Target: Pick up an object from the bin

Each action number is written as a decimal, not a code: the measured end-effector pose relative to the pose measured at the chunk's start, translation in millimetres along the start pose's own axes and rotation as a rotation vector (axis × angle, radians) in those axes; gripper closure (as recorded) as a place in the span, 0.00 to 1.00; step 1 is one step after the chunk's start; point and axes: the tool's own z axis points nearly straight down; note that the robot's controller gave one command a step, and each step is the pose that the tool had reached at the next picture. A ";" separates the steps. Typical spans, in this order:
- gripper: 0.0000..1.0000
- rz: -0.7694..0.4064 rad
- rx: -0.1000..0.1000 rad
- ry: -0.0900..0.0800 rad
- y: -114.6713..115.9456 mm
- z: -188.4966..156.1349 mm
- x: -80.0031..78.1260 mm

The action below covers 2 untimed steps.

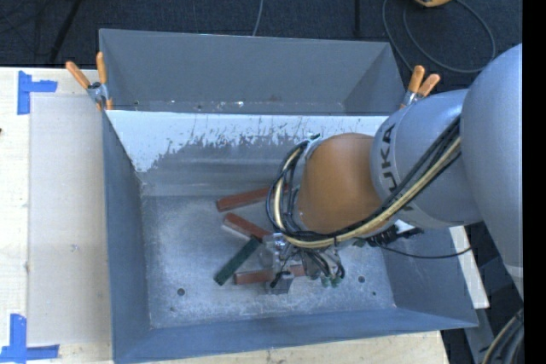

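While the claw [281, 275] sits low among brown sticks [252, 277], its spread cannot be told.

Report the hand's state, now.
Hand: cannot be told; it sits low among brown flat sticks and one dark green flat stick.

My claw [281, 275] hangs low over the speckled floor of the grey metal bin [171, 268], where a dark green bar [237, 262] and a short brown bar [252, 277] lie just beside it, away from my arm, with two more brown bars [245, 226] farther off toward the back wall.
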 end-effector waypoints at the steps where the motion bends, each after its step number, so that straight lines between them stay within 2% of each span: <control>1: 1.00 0.001 0.000 0.000 -0.2 0.0 0.0; 2: 1.00 0.020 0.000 -0.003 -24.0 -130.0 -3.6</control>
